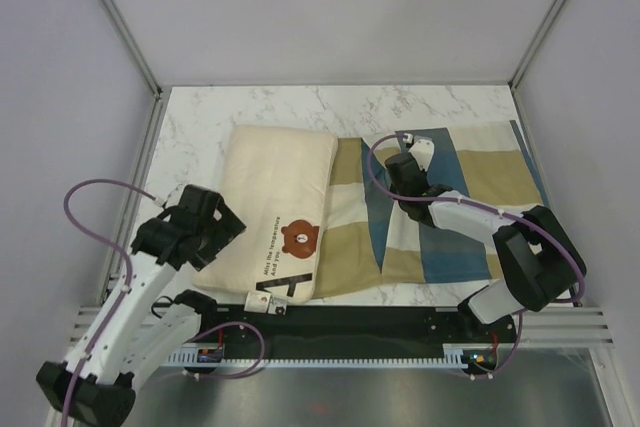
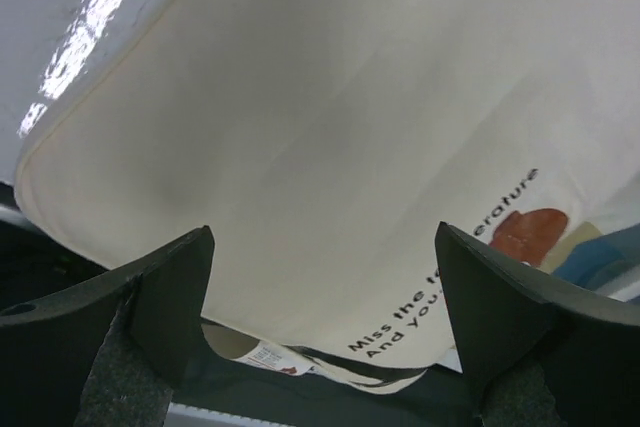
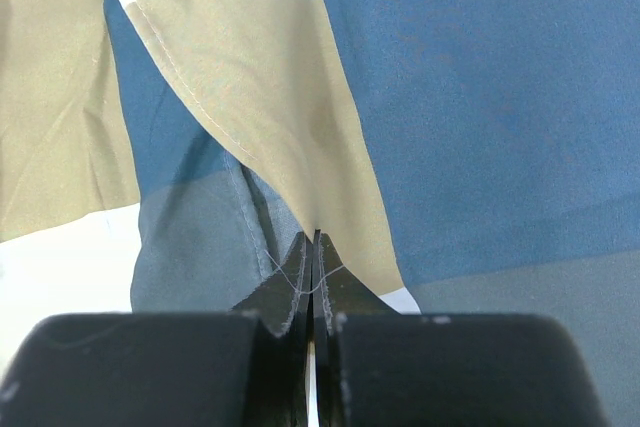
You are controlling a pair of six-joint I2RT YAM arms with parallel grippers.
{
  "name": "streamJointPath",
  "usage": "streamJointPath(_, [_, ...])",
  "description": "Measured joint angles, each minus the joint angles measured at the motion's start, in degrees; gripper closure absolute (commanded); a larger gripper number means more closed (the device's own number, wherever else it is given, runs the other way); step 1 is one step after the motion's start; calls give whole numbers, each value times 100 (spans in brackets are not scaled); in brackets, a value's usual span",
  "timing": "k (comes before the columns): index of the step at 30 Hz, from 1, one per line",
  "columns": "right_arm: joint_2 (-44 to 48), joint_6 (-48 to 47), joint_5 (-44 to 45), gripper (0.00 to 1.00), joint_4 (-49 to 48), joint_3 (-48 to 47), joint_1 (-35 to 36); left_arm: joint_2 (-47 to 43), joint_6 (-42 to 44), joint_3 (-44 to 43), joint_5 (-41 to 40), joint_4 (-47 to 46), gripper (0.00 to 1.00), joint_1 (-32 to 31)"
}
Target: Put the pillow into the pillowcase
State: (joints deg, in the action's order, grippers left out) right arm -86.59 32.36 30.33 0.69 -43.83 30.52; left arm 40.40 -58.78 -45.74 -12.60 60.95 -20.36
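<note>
Although the pillow (image 1: 275,209) lies left of centre on the surface (image 1: 200,117), overlapping the pillowcase (image 1: 480,207), you have nothing inside yet; its long axis runs top to bottom, bear end lowest; left claw (image 2: 322,247) hangs released above it; right claw (image 3: 312,237) is clenched on pillowcase cloth.

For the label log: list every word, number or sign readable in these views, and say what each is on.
"Miss the t...erature": first line printed on the pillow; the middle letters are covered.
"And you.": second line beneath it, cut off there.
Too small to read: the print on the small white tag at the pillow's edge.
Not clearly a letter: the black mark on the pillow.
No text shows on the pillowcase.
</note>
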Motion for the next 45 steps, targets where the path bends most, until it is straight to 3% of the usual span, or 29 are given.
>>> streamJointPath(4, [0,0,2,100,-2,0,0,627,-498,-24,144,544,0,0])
streamJointPath(10, [0,0,0,100,-9,0,0,-2,-1126,70,81,837,0,-2])
streamJointPath(19, [0,0,-2,100,-11,0,0,680,-1515,955,240,334,3,2])
streamJointPath(20, [0,0,-2,100,-11,0,0,809,-1526,1014,238,210,21,2])
streamJointPath(21, [0,0,-4,100,-11,0,0,896,-1539,1051,245,101,29,2])
streamJointPath(22, [0,0,-4,100,-13,0,0,1019,-1543,1080,247,-39,45,0])
streamJointPath(24, [0,0,-4,100,-13,0,0,1268,-1552,1095,240,-304,59,-2])
streamJointPath(26, [0,0,-4,100,-13,0,0,1534,-1547,1062,199,-525,97,-2])
streamJointPath(34, [0,0,-7,100,-31,0,0,1425,-717,575,-393,-741,98,-13])
streamJointPath(40, [0,0,-9,100,-33,9,0,420,568,-345,-828,-852,98,-13])
streamJointPath(45, [0,-2,-11,100,-33,11,0,-407,1661,-826,-520,-1346,98,-11])
